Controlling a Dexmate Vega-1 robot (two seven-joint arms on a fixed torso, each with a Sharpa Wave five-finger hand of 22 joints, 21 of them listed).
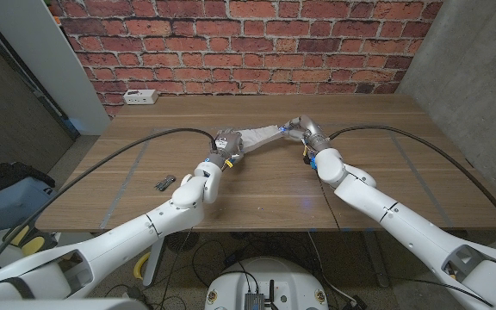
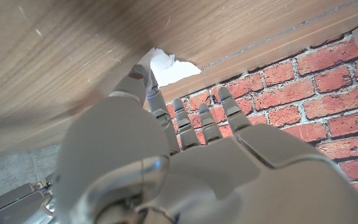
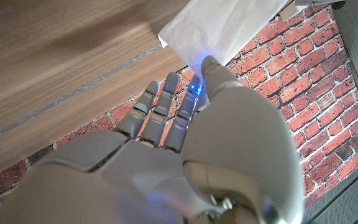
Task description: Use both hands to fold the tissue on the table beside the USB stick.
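Tissue [image 1: 258, 135] stretched between both hands above the counter [image 1: 377, 185]: left hand [image 1: 225, 146] pinching one end, right hand [image 1: 305, 131] pinching the other. USB stick [image 1: 164, 182] well apart, near left arm.

A wooden table [image 1: 265, 185] is being shown with faint pale lines marked across its top. A white box is being seen lying at the table's far left corner, close to a red brick wall [image 1: 257, 39] that is being shown behind the table. A grey concrete wall [image 1: 480, 77] is being seen to the right of the table. A blue bag [image 1: 7, 202] is being seen on the floor to the left, beside dark cables. Black cables [image 1: 196, 250] are being seen hanging beneath the table's near edge.
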